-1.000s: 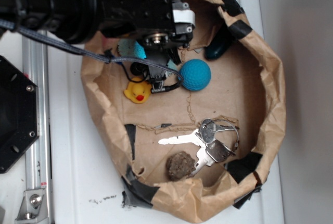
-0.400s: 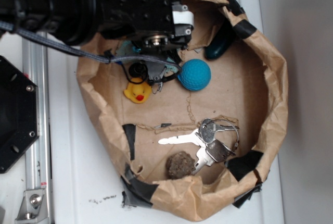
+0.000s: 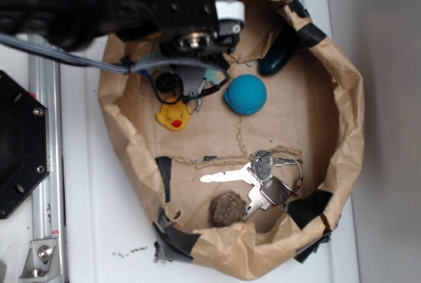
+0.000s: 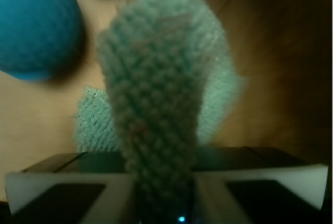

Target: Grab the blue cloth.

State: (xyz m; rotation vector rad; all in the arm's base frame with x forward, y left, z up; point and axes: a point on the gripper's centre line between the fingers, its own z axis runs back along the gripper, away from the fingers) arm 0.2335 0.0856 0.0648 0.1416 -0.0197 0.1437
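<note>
Cloth point(image 4: 156, 94), soft and floppy, stands pinched in your hand point(image 4: 162, 193) by a fold; keep squeezing that thick ridge.

Fuzzy terry blue cloth point(image 4: 156, 94), crinkled paper bag point(image 3: 342, 118) — matt

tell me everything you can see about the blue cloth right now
The blue cloth is a pale teal terry washcloth with a fuzzy looped weave. In the wrist view a bunched fold of it stands up between the two pads of the claw, which is shut on it, while more of it spreads behind and below onto the brown paper. The blue dimpled ball sits to its upper left, apart from it. In the exterior view the arm hides nearly all of the cloth.
</note>
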